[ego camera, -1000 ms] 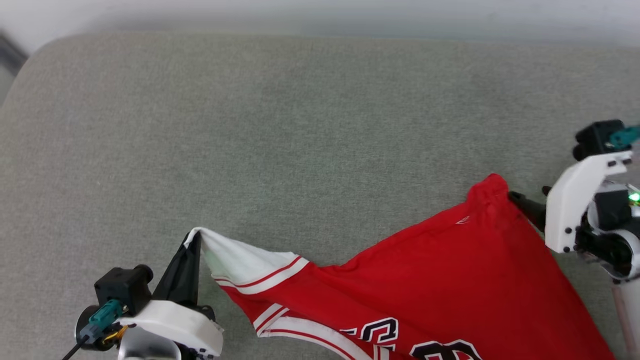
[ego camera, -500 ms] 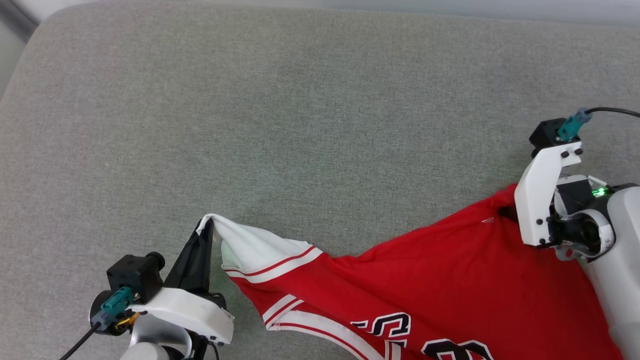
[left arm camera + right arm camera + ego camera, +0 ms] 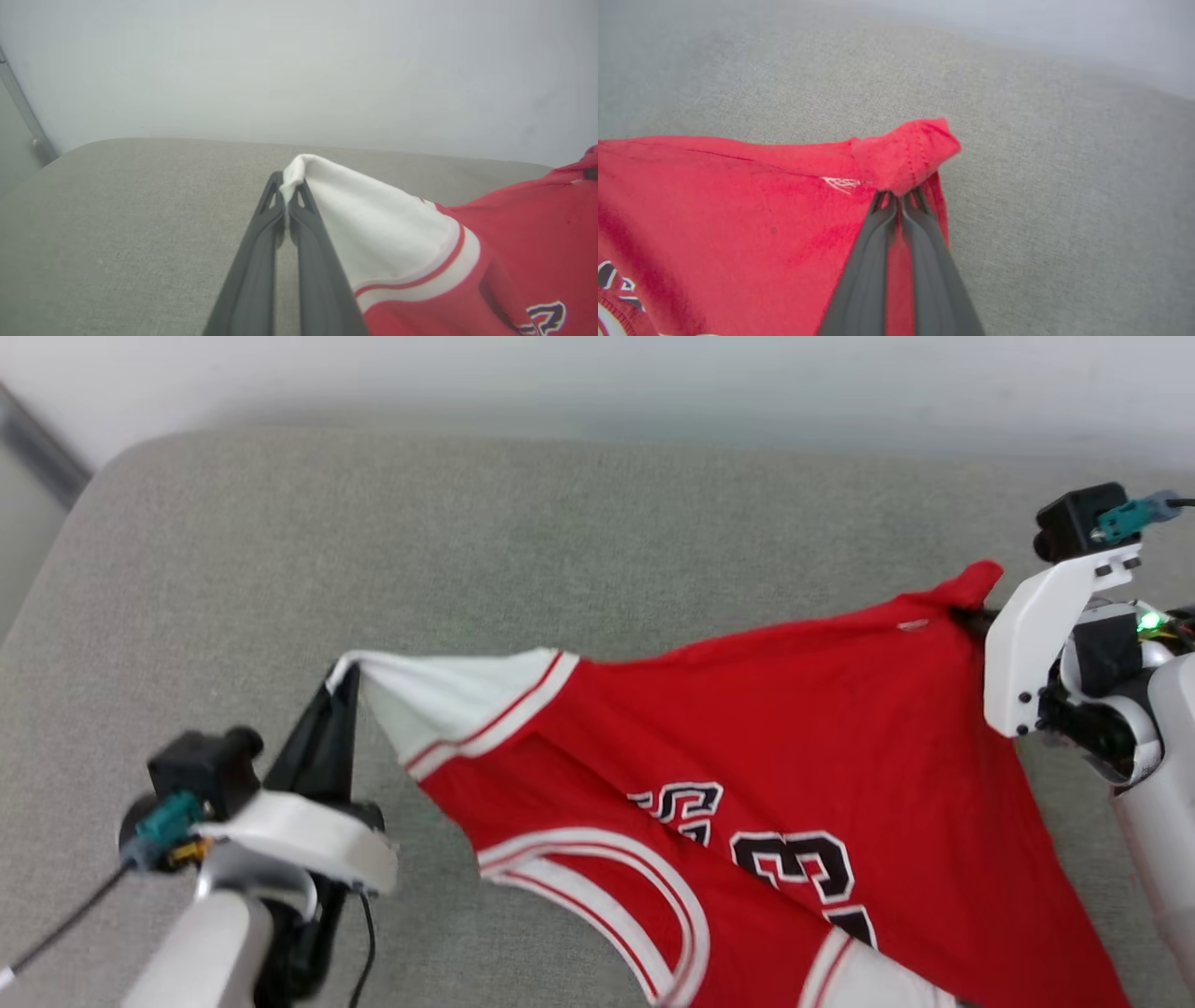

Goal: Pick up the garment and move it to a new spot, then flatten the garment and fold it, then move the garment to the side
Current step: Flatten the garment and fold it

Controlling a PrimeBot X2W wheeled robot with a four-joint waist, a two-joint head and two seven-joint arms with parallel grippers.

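Observation:
The garment [image 3: 747, 747] is a red jersey with white sleeves, striped trim and black lettering, stretched between my two grippers above the grey cushion. My left gripper [image 3: 344, 674] is shut on the tip of a white sleeve [image 3: 364, 224], pinching the cloth at its fingertips [image 3: 286, 192]. At the right, my right gripper [image 3: 971, 616] is shut on a bunched red corner of the garment [image 3: 906, 154], which folds over the fingertips [image 3: 896, 198]. The lower part of the jersey hangs off the head view's bottom edge.
A wide grey fabric cushion [image 3: 523, 541] lies under everything, with its rounded corner at the far left [image 3: 103, 476]. A pale wall [image 3: 299, 70] rises behind it. A grey metal bar [image 3: 23, 116] stands at the far left.
My right gripper closed on the red corner, having stood open beside it. Both grippers have since lifted the garment, and more lettering and neckline show. The camera shifted too.

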